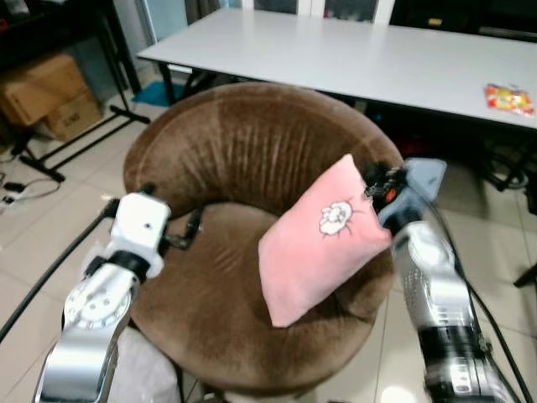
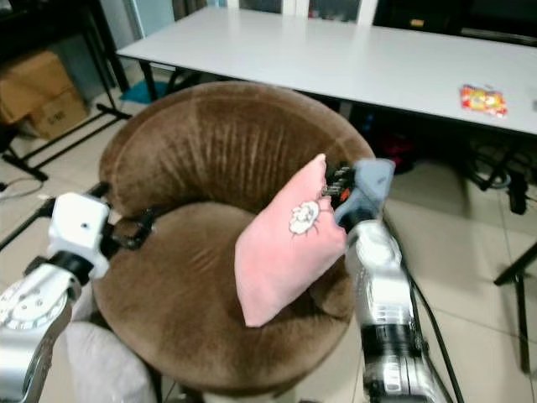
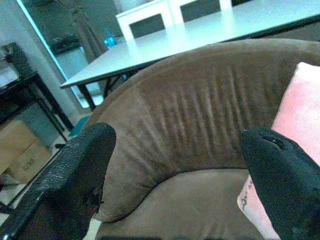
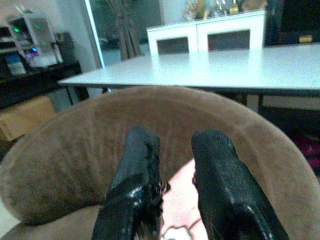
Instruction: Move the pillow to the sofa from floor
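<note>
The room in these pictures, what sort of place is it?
Probably a living or dining room in a home: a round brown sofa chair holding a pink pillow, a long white table behind, and a white cabinet by the wall.

We find no legible text, a small dark mark at the pillow (image 3: 250, 202) edge too blurred to read, lower right of the left wrist view

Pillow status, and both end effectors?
Right end effector shut on pink pillow top corner, pillow over brown sofa seat, leaning on right armrest. Left end effector open, at sofa's left edge. Nothing in the way.
</note>
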`<state>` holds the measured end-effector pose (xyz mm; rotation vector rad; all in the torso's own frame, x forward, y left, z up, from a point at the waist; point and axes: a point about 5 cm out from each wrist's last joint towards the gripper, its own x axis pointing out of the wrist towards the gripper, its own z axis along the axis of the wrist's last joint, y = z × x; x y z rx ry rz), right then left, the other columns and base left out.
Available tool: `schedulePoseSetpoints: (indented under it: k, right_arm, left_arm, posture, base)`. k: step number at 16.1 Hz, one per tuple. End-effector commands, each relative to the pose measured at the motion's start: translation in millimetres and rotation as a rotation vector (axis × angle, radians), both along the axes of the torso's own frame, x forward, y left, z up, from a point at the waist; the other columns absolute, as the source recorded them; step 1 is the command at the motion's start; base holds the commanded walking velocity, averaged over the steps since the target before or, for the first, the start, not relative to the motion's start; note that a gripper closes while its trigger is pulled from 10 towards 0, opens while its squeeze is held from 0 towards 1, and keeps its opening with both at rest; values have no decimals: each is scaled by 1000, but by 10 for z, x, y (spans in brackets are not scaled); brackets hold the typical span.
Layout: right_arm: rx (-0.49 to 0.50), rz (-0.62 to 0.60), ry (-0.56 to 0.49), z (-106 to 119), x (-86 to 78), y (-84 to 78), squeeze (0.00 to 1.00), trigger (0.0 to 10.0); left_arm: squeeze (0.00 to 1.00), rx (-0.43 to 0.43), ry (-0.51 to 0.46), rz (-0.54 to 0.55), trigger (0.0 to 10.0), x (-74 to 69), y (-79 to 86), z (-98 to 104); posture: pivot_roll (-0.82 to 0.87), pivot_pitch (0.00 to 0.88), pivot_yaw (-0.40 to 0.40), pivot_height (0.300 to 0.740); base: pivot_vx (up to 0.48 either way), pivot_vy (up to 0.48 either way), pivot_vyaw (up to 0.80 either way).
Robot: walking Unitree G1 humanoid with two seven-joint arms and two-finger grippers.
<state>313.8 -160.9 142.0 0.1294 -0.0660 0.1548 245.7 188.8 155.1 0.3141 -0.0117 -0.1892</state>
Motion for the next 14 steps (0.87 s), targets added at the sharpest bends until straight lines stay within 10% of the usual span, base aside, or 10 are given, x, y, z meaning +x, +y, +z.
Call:
schedulePoseSetpoints:
  k: [1,7,14]
  right_arm:
    - [36,7,-39,202,-80,63,0,10000]
    - [-50,2,58,109,-421,165,0,10000]
    - [-106,26,112,94,-408,215,0,10000]
  left_arm:
    - [0,-3,-9,18,10000,-27,6,19]
    - [0,12,-12,32,10000,13,-6,-3]
    - [0,16,2,66,10000,16,26,-20]
  posture:
    - [-122,0,20,740]
    - [-152,0,45,740]
    - [-129,0,24,740]
  base:
    - [0,0,0]
    - [0,0,0]
    - [-217,0,0]
